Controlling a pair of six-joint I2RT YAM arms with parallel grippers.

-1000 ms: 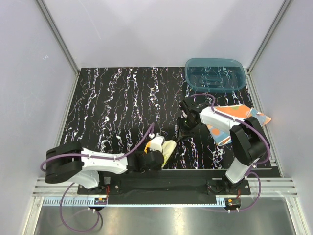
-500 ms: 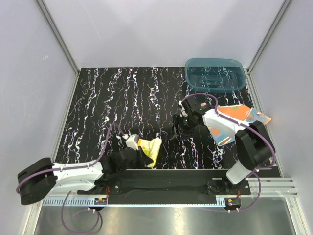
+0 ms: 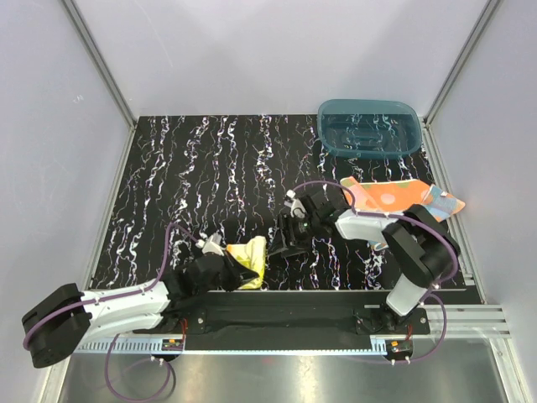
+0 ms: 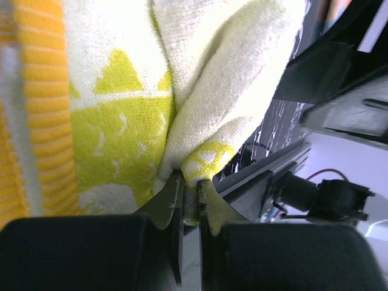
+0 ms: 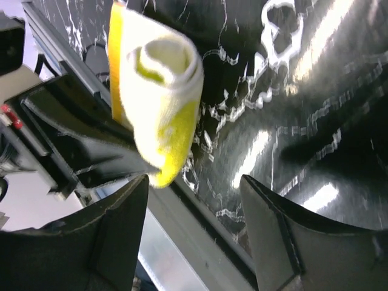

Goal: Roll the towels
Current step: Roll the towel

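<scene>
black streaky table (image 3: 193, 176), pale walls (image 3: 277, 50). one tub (image 3: 369, 103), one orange towel (image 3: 390, 196), one yellow towel (image 3: 246, 254) pinched between the left gripper (image 4: 189, 193) fingers. right gripper (image 5: 194, 182) fingers wide apart, empty.

Yellow towel (image 4: 224, 73) is nubbly terry cloth, marbled table (image 5: 315, 79) glossy, tub (image 3: 331, 138) translucent plastic.

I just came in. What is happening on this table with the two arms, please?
Two robot arms are rolling towels. The left gripper is shut on the yellow towel, which looks only partly rolled up, near the front edge of the table. The right gripper is open and empty, close to that roll. The orange dotted towel lies unrolled on the right, near the teal tub.
</scene>
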